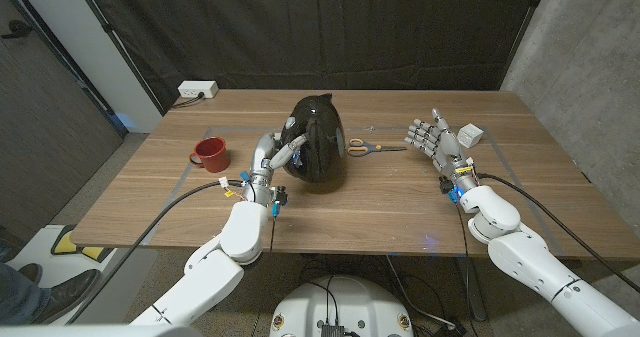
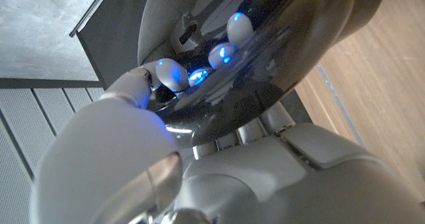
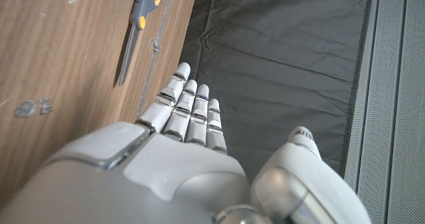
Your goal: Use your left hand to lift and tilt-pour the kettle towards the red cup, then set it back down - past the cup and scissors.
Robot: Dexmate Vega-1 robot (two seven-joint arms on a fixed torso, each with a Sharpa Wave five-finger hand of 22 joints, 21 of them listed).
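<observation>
The black kettle (image 1: 318,142) is held just above the wooden table (image 1: 400,202) at its middle. My left hand (image 1: 270,157) is at its left side, fingers (image 2: 169,71) curled around the handle; the glossy kettle body (image 2: 299,38) looms close in the left wrist view. A red cup (image 1: 210,154) sits to the left of that hand. Grey scissors with orange handles (image 1: 365,147) lie just right of the kettle, also seen as scissors (image 3: 136,24) in the right wrist view. My right hand (image 1: 435,140) stands upright right of the scissors, fingers (image 3: 189,111) straight, holding nothing.
A white power strip (image 1: 197,90) lies at the table's back left corner. A small white cube (image 1: 472,134) sits beside my right hand. A person's shoe (image 1: 40,292) is on the floor at the lower left.
</observation>
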